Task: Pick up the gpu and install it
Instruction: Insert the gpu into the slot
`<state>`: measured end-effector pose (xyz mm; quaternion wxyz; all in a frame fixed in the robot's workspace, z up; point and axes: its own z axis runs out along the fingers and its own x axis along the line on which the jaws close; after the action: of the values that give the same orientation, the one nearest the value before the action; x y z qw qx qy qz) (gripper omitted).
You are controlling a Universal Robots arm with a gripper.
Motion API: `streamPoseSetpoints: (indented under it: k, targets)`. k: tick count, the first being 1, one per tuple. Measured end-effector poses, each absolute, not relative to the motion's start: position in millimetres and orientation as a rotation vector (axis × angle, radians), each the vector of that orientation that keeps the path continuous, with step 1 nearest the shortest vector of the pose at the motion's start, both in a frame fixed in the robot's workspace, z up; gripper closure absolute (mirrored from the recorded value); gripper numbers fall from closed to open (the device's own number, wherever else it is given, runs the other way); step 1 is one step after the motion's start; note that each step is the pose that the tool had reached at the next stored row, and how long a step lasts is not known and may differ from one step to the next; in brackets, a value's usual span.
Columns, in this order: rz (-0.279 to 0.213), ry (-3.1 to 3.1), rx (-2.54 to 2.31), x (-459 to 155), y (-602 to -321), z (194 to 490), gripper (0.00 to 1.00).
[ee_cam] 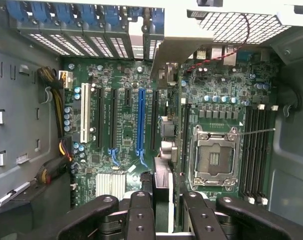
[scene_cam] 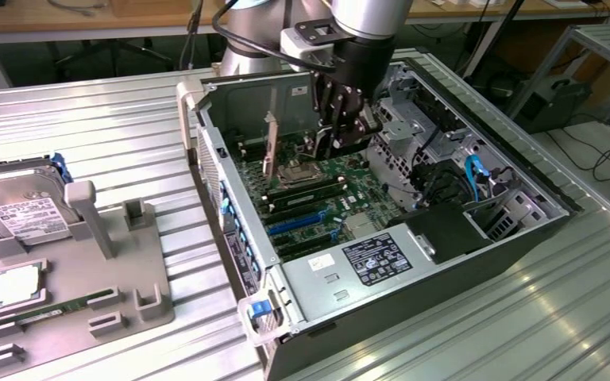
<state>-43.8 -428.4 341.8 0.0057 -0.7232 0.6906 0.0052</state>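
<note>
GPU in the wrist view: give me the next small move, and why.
Probably ease the gpu straight down, gently. The gripper holds it edge-on over the motherboard, roughly in line with the black slot beside the blue slot. Whether it is seated cannot be told.

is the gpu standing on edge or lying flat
On edge: the gpu stands upright over the motherboard inside the computer case, held between the gripper fingers.

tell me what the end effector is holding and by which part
The end effector holds the thin dark rectangular gpu card by its top edge, edge-on above the green motherboard.
</note>
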Motion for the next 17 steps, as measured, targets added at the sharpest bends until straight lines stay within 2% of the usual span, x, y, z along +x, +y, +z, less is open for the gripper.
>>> streamPoseSetpoints:
  k: [17]
  targets:
    - [0.042,2.173,-2.275,-43.7,-428.4,331.6,0.73]
